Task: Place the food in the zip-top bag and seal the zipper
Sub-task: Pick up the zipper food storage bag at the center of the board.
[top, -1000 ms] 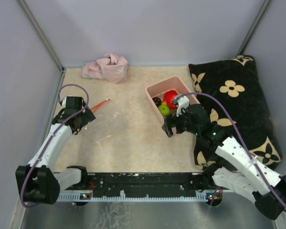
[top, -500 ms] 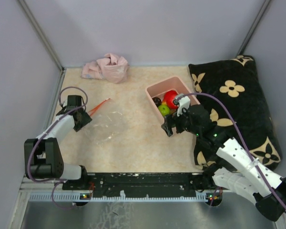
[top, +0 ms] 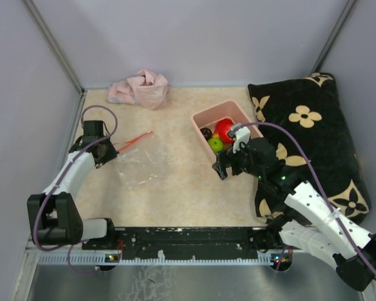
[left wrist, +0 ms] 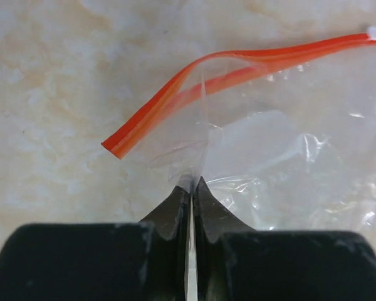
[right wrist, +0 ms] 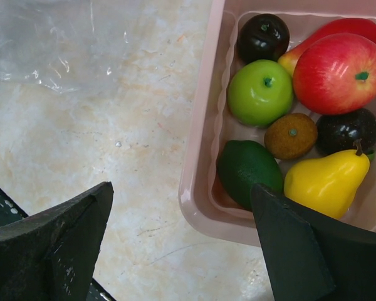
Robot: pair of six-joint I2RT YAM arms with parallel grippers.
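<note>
Food, several toy fruits including a red apple (right wrist: 338,72), a green apple (right wrist: 260,92), a dark purple ball (right wrist: 263,37) and a yellow pear (right wrist: 326,182), lies packed in the pink tub (right wrist: 197,194); none of it is in the bag. The tub's near rim sits between the fingers of the right gripper (right wrist: 182,194), which are spread wide and hold nothing, with the fruit just ahead of the finger on the tub side. The zip-top bag (left wrist: 288,169) lies flat on the tabletop (top: 175,188), well apart from the tub. The left gripper (left wrist: 192,188) has its fingers pressed together on a fold of clear film. The zipper (left wrist: 238,69) runs just ahead of those fingertips, its two strips parted along the middle, so the mouth is judged only slightly open. Risks noted: the pinch takes thin, slick film rather than the strip, so a pull could let it slip or drag the whole bag. With the mouth this narrow, a round fruit brought over may roll off the film. A descent at the present position could strike the tub rim.
</note>
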